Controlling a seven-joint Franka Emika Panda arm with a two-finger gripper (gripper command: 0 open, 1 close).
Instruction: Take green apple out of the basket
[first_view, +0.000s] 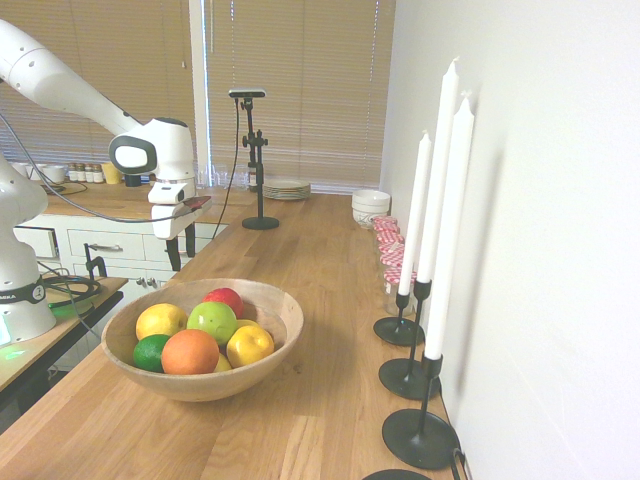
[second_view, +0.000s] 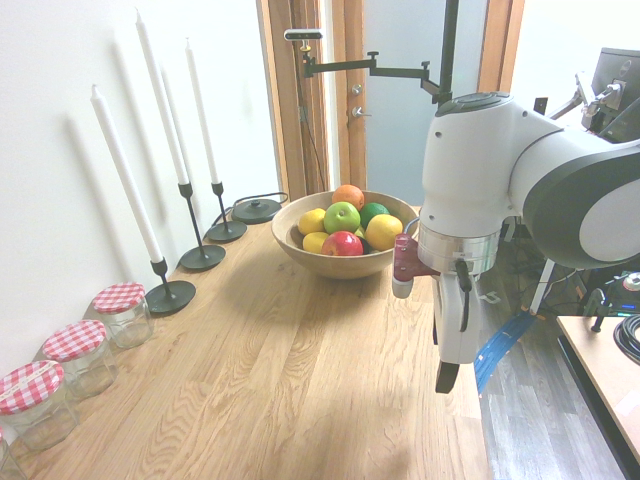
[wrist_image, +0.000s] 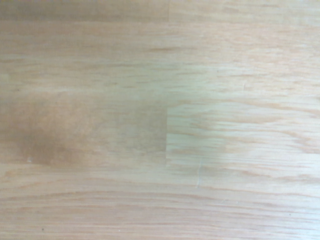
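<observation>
**Inspector:** Currently the green apple (first_view: 212, 321) is sitting in the basket (first_view: 280, 300), near the middle of the pile and riding on top. It is touching the red apple (first_view: 225, 298) behind it and the lemon (first_view: 160, 320) beside it, with the orange (first_view: 190, 352) and the lime (first_view: 152, 352) in front and a 2nd yellow fruit (first_view: 249, 345) on its other side.

**Assistant:** And the gripper (first_view: 181, 249)?

**Inspector:** It is hanging over bare worktop (first_view: 320, 260), well apart from the basket and lower than the rim. The 2 fingers are standing wide apart and holding nothing. The wrist view is showing only wood grain.

**Assistant:** Pose of the arm?

**Inspector:** It is reaching in from the side with the wrist turned so the fingers are pointing straight down at the counter.

**Assistant:** How should the reach be done?

**Inspector:** In my judgement, the hand is needing to rise above the rim first, then centre on the apple before descending. The fingers should be straddling it where neighbours are leaving gaps; the skin is looking glossy and round, so an off-centre pinch is risking a slip. Dropping too deep is risking nudging the red apple or lemon. The candlesticks (first_view: 410, 375) along the wall are standing clear of that path.
</observation>
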